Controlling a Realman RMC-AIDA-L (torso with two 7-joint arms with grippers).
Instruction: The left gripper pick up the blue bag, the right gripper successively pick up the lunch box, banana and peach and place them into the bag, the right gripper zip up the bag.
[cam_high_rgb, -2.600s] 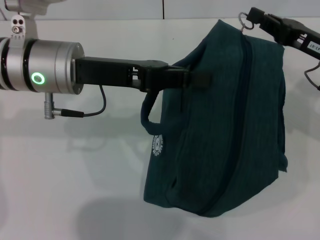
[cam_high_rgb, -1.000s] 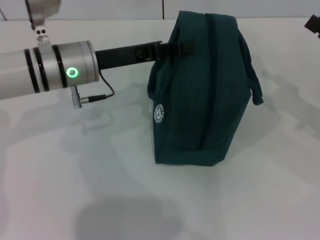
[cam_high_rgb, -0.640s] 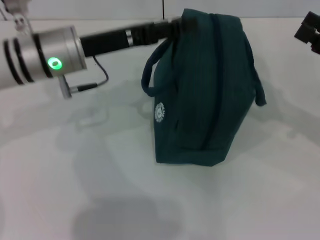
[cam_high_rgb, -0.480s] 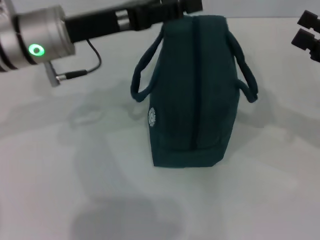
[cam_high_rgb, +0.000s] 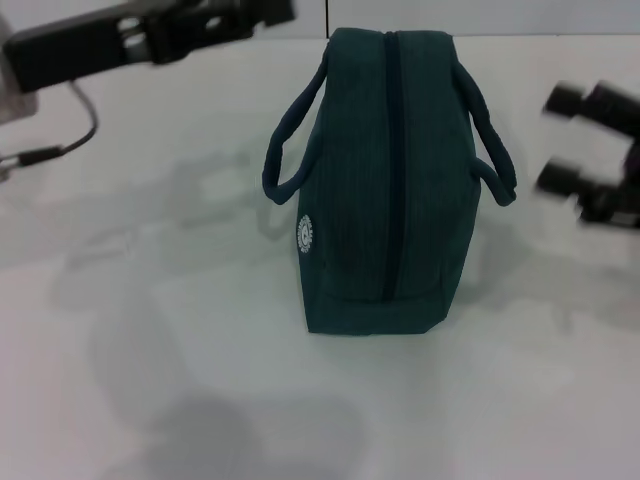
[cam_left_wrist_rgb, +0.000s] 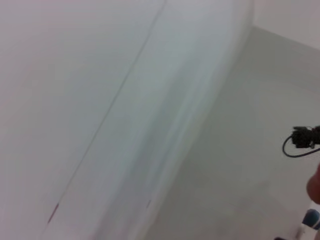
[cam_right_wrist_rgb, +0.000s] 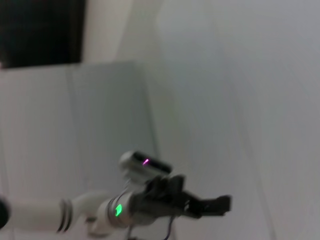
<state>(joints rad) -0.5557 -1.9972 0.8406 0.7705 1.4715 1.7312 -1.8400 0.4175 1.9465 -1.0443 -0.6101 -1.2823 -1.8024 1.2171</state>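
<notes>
The blue bag (cam_high_rgb: 350, 210) stands upright on the white table (cam_high_rgb: 150, 370), in the middle of the head view. Its zip (cam_high_rgb: 391, 160) is closed along the top and front, and both handles hang loose at its sides. My left gripper (cam_high_rgb: 270, 10) is at the far upper left, clear of the bag and holding nothing. It also shows in the right wrist view (cam_right_wrist_rgb: 222, 203). My right gripper (cam_high_rgb: 558, 140) is open and empty to the right of the bag, apart from it. The lunch box, banana and peach are out of view.
A thin cable (cam_high_rgb: 60, 140) hangs from the left arm over the table's left side. The table's back edge meets a wall just behind the bag. The left wrist view shows mostly wall and floor.
The left gripper has moved away from the bag's top and pulled back to the upper left. The bag has settled upright on the table. The right gripper has risen a little beside the bag.
</notes>
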